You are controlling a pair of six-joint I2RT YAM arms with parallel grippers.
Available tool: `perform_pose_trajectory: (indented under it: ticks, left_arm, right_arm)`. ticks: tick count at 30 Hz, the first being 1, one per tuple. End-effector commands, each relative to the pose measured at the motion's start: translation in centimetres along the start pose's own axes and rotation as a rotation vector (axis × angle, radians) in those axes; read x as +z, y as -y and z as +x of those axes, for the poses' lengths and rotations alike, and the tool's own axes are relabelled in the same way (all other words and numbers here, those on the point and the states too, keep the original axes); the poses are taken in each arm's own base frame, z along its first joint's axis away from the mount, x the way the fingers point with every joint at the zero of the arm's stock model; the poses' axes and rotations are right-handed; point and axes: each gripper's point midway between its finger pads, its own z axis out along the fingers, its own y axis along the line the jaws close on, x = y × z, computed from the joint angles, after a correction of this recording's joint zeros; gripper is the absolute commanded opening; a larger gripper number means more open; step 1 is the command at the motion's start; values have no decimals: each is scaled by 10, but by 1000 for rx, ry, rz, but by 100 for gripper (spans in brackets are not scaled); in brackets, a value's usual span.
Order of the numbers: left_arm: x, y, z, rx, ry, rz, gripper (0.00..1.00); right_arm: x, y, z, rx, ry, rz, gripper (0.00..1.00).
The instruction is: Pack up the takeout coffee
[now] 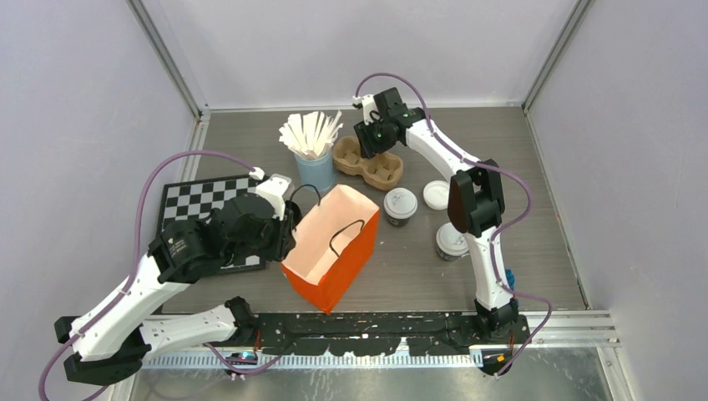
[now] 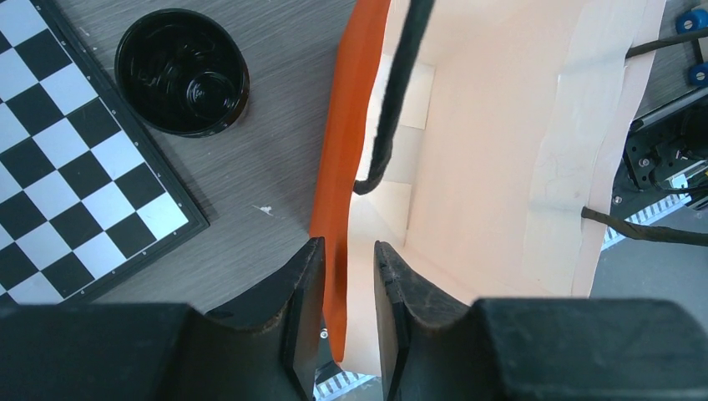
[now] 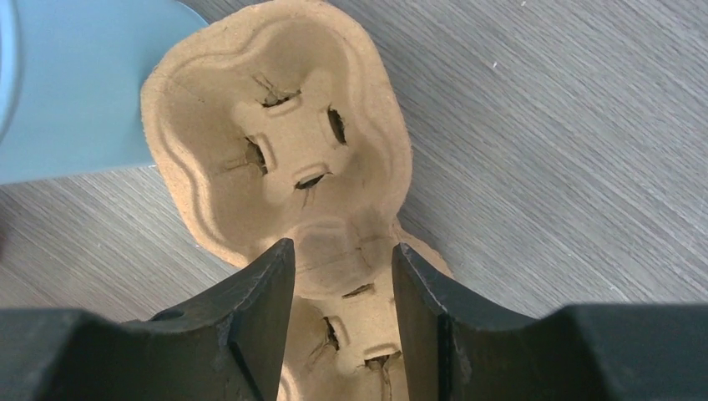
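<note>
Two coffee cups: lidded, upright on the table (image 1: 534, 167); first cup (image 1: 401, 203) near the right jaws, on the side toward the arm bases; second cup (image 1: 452, 241) farther off, partly behind the right arm
Left gripper (image 2: 348, 245): jaws narrowly apart, astride the rim of the orange bag (image 2: 338, 167), with its orange wall beside one finger
Right gripper (image 3: 342, 246): jaws apart over the waist of the pulp cup carrier (image 3: 275, 142); they seem clear of it, though that is hard to judge
Blue cup (image 3: 75, 92): just beyond the right jaws, beside the carrier
</note>
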Motion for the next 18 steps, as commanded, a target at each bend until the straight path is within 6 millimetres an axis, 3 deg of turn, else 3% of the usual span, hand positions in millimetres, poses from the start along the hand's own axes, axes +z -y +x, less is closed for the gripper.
perform_pose_trajectory:
  ticks: [1, 6, 18]
  left_arm:
    - [-3, 4, -7, -23, 33, 20, 30]
    - [-2, 3, -7, -21, 35, 16, 30]
    - [-3, 0, -6, -24, 47, 14, 31]
  right_arm:
    - [-2, -12, -18, -81, 42, -27, 50]
    - [-5, -23, -17, -116, 41, -63, 50]
    - [1, -14, -3, -147, -9, -20, 53]
